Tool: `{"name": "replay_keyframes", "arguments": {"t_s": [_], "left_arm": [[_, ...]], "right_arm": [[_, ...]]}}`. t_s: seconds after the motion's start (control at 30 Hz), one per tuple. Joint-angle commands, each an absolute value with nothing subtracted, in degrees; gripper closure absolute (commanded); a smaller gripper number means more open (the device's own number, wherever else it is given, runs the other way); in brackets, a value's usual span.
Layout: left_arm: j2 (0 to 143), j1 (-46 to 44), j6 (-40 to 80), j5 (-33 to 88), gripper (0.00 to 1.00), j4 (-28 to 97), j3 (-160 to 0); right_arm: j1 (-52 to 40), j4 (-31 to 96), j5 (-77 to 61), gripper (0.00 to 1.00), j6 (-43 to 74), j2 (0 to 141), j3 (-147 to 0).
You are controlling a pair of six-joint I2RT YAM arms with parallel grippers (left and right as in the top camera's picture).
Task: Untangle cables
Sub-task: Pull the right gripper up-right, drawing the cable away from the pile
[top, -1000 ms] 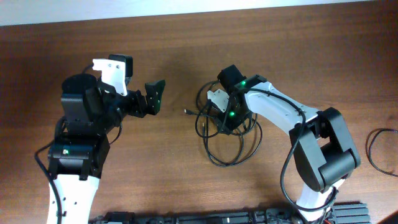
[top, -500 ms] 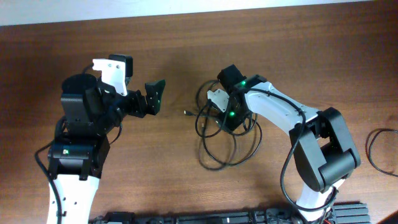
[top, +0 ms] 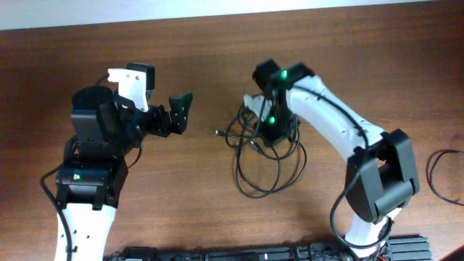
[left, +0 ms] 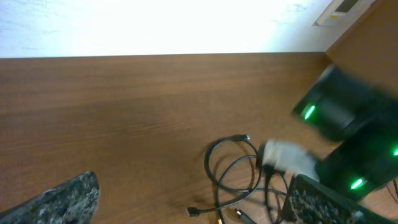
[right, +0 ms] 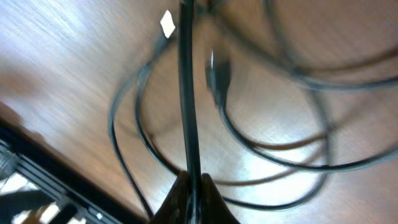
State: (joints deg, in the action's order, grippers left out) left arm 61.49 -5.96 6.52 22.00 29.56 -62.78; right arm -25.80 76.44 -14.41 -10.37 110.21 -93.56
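The brown wooden table (top: 217,217) is taking up nearly all I can see from here, its grain running left to right. Two white-and-black robot arms are reaching in over it from the near edge. The left arm (top: 87,181) is standing off to the left side, and the right arm (top: 326,127) is bending in over the middle.

The thin black cables (top: 254,145) are lying on the table just right of centre as one loose tangle. Several loops are crossing one another and the widest loop is sagging towards the near edge. The right hand (right: 191,190) is sitting directly over the top of that tangle. Its two fingers are pressing tightly together on a single black cord (right: 186,93), which is running straight out from between the tips.

The left hand (top: 180,114) is gaping wide with nothing between its fingers. It is pointing towards the tangle but sitting well apart from it. A small plug end (top: 217,132) is poking out of the bundle's left side, resting on bare wood.
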Motion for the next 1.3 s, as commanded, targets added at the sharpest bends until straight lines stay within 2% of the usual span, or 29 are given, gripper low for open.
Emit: {"name": "replay_keyframes", "arguments": {"t_s": [0.0,0.33,0.7,0.97,1.27], "left_arm": [[61.1,-5.7,6.8,21.6,0.01,29.5,-62.8],[61.1,-5.7,6.8,21.6,0.01,29.5,-62.8],[61.1,-5.7,6.8,21.6,0.01,29.5,-62.8],[61.1,-5.7,6.8,21.6,0.01,29.5,-62.8],[61.1,-5.7,6.8,21.6,0.01,29.5,-62.8]], "right_arm": [[-25.8,81.2,-14.8,0.96,-10.0,110.0,-106.7],[-25.8,87.1,-14.7,0.96,-10.0,110.0,-141.3],[-25.8,84.3,-12.0,0.96,-10.0,110.0,-166.8],[-25.8,74.2,-8.2,0.96,-10.0,110.0,-176.8],[-25.8,52.8,-5.7,0.96,-10.0,110.0,-177.7]]}}
